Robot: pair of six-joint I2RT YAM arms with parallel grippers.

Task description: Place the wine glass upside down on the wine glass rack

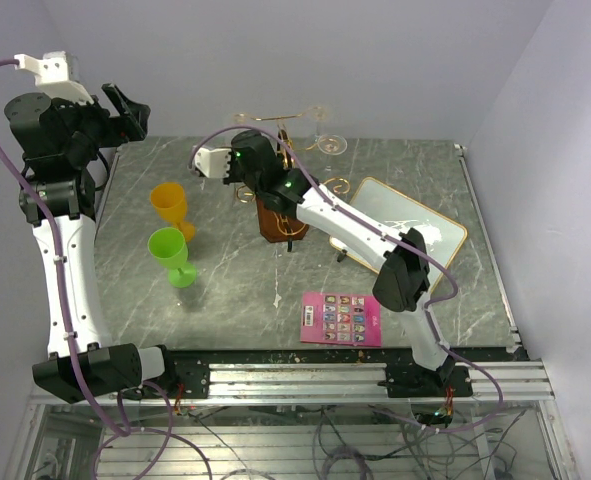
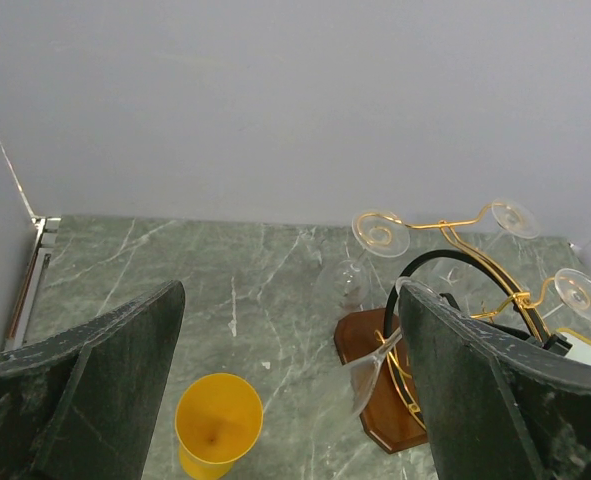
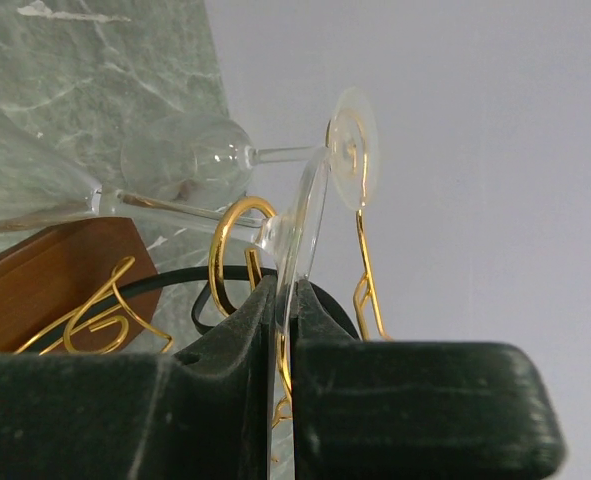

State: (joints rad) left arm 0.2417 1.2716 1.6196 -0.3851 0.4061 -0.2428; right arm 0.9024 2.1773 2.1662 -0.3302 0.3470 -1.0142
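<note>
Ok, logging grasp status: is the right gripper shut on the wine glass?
Shut: the right wrist view shows the right gripper pinching the wine glass by its foot's rim.

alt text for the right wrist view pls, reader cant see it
The right pincer pinches the round foot of a clear wine glass close to the gold wire rack on its wooden base. A second clear glass has its foot in a curl of the rack.

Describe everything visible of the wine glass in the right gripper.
The wine glass is clear, seemingly glass: round foot, thin stem, tapered bowl. The right gripper is shut on the foot's rim. The glass is held upside down, somewhat tilted, beside the gold rack; whether it touches the wire is unclear.
</note>
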